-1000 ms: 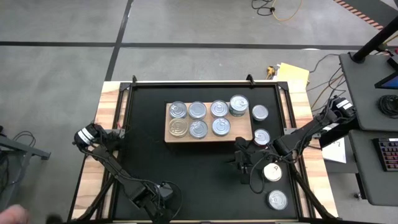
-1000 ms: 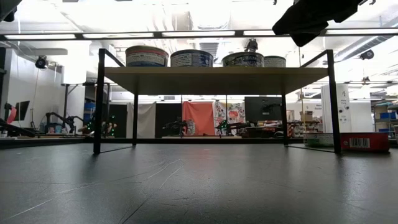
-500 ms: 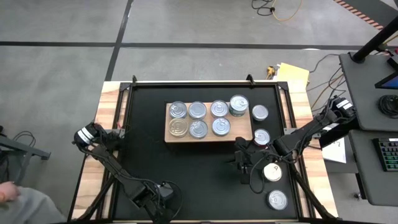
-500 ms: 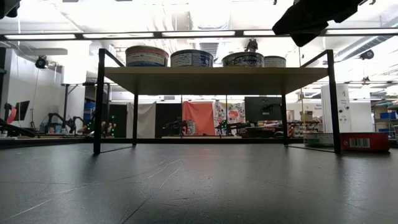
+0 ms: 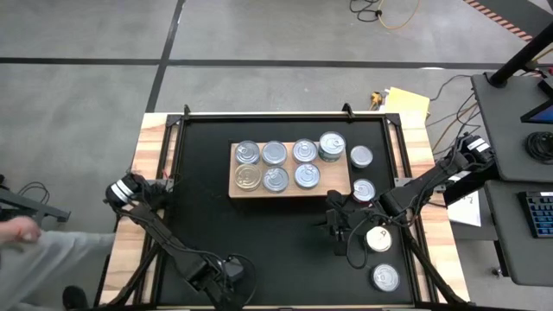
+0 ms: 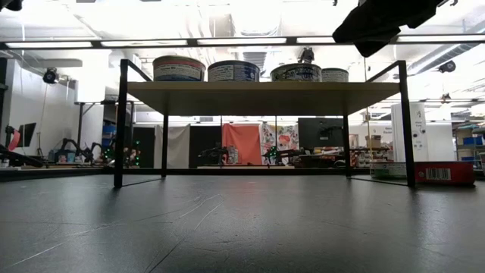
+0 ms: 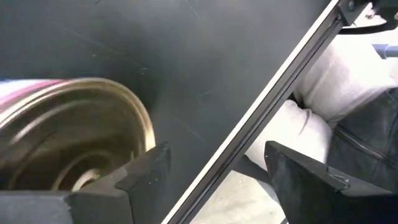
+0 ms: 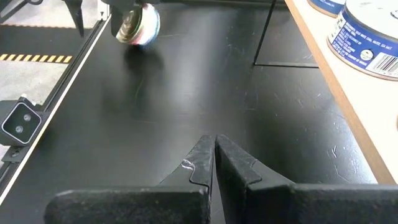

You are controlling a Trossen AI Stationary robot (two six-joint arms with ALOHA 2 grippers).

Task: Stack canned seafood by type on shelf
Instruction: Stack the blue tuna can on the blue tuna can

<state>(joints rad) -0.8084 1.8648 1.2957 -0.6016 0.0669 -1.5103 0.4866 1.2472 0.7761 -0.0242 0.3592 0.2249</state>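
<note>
At the frame's bottom our left gripper [image 5: 232, 275] stands open beside a tipped can [image 7: 68, 146], while our right gripper [image 8: 213, 149] stays closed, empty.

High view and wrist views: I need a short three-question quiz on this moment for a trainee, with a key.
1. True or false: the right gripper has its fingers pressed together with nothing between them.
2. In the high view, how many upright cans stand on the black mat to the right of the shelf? A) two B) four C) seven
3. In the left wrist view, how does the gold-rimmed can lie relative to the left gripper?

Key:
1. True.
2. B.
3. On its side, beside one finger and outside the open gap between the two.
</note>
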